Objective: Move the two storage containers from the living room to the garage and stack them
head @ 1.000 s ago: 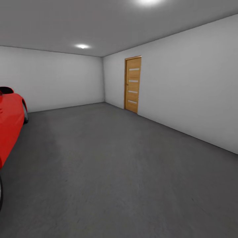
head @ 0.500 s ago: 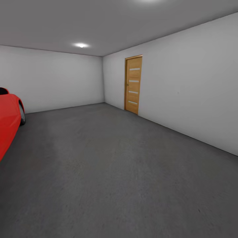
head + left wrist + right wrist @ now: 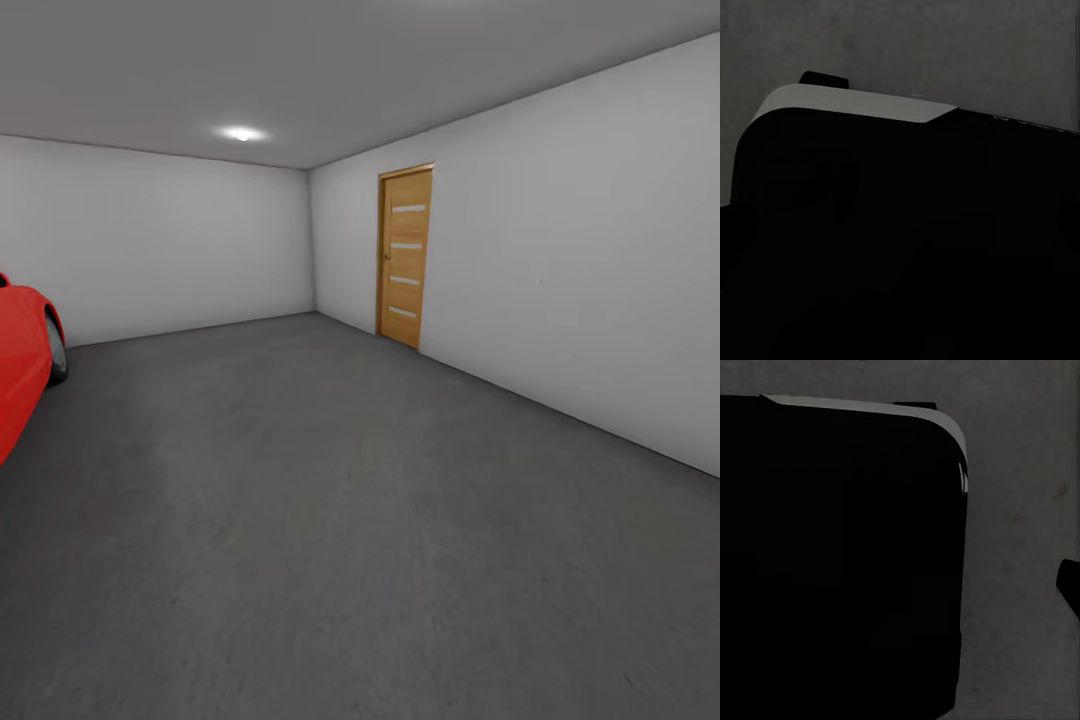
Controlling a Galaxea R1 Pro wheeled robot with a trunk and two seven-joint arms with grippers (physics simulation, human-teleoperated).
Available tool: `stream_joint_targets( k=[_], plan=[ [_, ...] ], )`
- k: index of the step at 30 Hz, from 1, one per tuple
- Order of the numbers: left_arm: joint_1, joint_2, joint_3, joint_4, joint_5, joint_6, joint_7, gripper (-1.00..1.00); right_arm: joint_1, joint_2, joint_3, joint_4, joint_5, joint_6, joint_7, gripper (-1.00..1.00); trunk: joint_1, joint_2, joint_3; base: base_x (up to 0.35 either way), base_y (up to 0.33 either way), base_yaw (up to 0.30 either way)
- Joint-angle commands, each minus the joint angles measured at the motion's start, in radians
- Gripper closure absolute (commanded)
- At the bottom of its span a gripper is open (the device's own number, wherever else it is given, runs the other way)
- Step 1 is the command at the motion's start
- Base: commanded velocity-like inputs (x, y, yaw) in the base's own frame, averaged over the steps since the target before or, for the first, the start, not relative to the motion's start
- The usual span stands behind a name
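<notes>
Head view: the garage, dark grey floor [image 3: 330, 520], white walls, wooden door [image 3: 405, 257] on the right wall, red car [image 3: 22, 365] at the left edge. Both wrist views show a black rounded body [image 3: 900, 247] over grey floor. Finger state cannot be told; containers' whereabouts cannot be told.

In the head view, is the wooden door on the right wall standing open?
No. The wooden door sits shut in its frame in the white wall, and no opening shows behind it.
</notes>
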Motion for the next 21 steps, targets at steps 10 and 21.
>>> stream_joint_targets(
  k=[10, 21],
  plan=[
    [0.0, 0.0, 0.0, 0.0, 0.006, -0.002, 0.001, -1.0, -0.001, 0.003, 0.0, 0.001, 0.001, -0.005, 0.0, -1.0, 0.001, 0.0, -0.001, 0.322, 0.0, 0.023],
    [0.0, 0.001, 0.0, 0.0, 0.006, -0.002, 0.002, -1.0, 0.0, 0.001, -0.001, 0.001, 0.001, -0.005, 0.0, -1.0, 0.001, 0.0, -0.001, 0.322, 0.0, 0.236]
  ],
)
